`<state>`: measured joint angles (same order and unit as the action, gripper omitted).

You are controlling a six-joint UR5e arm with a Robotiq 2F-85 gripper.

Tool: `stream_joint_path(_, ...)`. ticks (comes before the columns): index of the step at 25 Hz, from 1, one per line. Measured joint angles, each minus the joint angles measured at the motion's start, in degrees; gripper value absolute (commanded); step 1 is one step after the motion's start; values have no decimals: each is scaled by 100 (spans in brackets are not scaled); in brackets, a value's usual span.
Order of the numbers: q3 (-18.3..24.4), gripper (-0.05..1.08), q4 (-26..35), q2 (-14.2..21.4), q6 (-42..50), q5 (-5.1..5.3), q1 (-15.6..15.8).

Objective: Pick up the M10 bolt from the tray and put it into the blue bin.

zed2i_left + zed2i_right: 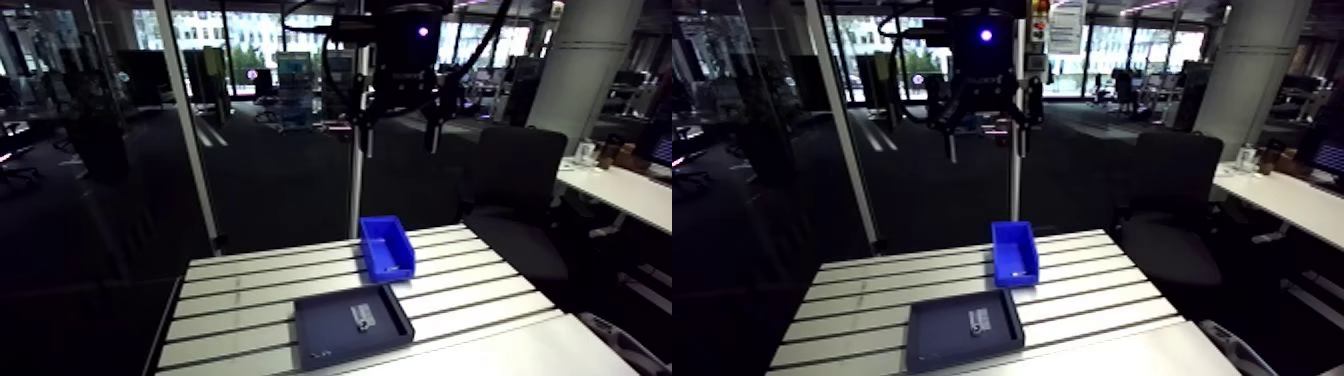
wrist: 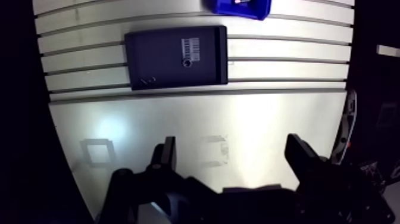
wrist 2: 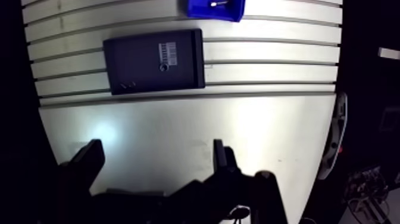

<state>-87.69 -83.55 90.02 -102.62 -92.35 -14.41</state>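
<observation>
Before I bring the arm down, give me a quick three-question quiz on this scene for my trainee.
1. True or false: the gripper is open and holds nothing.
2. The bolt lies: A) in the tray, beside its label; B) between the fingers; C) on the tray's rim.
3. Fill in: beyond the tray from the gripper stands the ____.
Key: 1 true; 2 A; 3 blue bin.

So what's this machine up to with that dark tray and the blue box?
A robot arm is meant to move a bolt from the dark tray into the blue bin. Its gripper hangs high above the table, open and empty. The bolt lies in the tray beside a barcode label; the bin stands just beyond the tray.
</observation>
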Motion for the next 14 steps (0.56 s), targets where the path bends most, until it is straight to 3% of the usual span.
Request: stream_joint_path(14,25,1,-25,-84,69,6,47)
